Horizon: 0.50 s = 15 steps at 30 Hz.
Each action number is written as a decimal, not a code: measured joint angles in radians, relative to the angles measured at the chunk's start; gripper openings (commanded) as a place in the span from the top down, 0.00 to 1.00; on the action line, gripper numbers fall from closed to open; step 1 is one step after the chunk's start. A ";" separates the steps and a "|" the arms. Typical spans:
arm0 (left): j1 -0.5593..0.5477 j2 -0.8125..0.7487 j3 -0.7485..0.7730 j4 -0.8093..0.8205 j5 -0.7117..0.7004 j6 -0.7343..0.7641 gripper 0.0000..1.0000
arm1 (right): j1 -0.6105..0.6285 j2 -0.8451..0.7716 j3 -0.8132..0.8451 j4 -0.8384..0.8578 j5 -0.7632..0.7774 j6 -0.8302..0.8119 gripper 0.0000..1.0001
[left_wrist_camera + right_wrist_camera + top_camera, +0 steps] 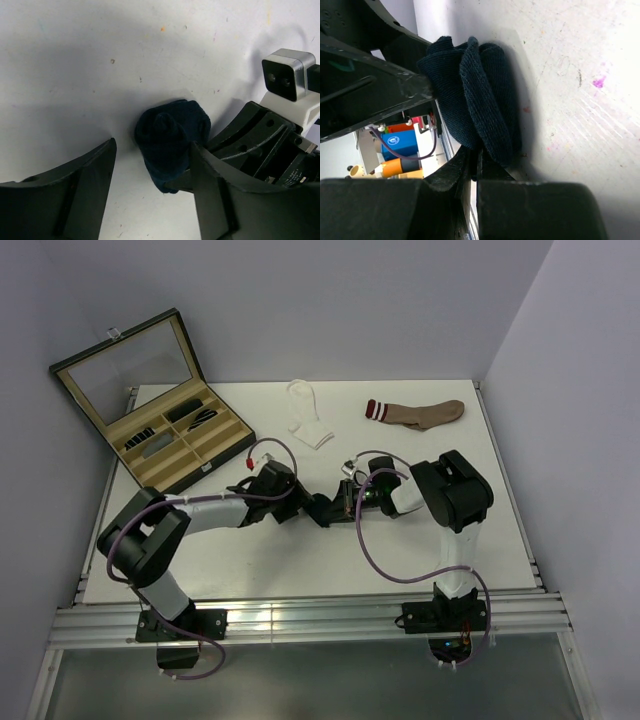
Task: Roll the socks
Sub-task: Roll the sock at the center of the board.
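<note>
A navy sock (170, 132), bunched into a compact roll, lies on the white table between the two grippers at mid-table (326, 508). My right gripper (478, 162) is shut on the roll's lower edge (480, 100), and its black body shows in the left wrist view (260, 145). My left gripper (152, 147) stands open around the roll. Its right finger (220, 195) touches the fabric while its left finger (70, 195) stays apart from it. A white sock (308, 412) lies flat at the back of the table.
A brown sock with a striped cuff (415, 412) lies at the back right. An open black glasses case (150, 400) with several compartments sits at the back left corner. Purple cables loop from both arms over the table.
</note>
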 measured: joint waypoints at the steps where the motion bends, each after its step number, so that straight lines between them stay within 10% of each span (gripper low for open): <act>1: -0.002 0.014 0.008 0.000 0.001 0.000 0.37 | 0.000 0.001 0.000 -0.001 0.000 0.002 1.00; 11: -0.007 0.089 0.063 -0.012 0.001 0.000 0.91 | -0.005 0.012 0.002 0.007 -0.008 0.025 0.95; 15: -0.010 0.097 0.085 -0.032 0.001 0.009 1.00 | -0.005 -0.010 0.001 -0.024 0.006 -0.001 0.75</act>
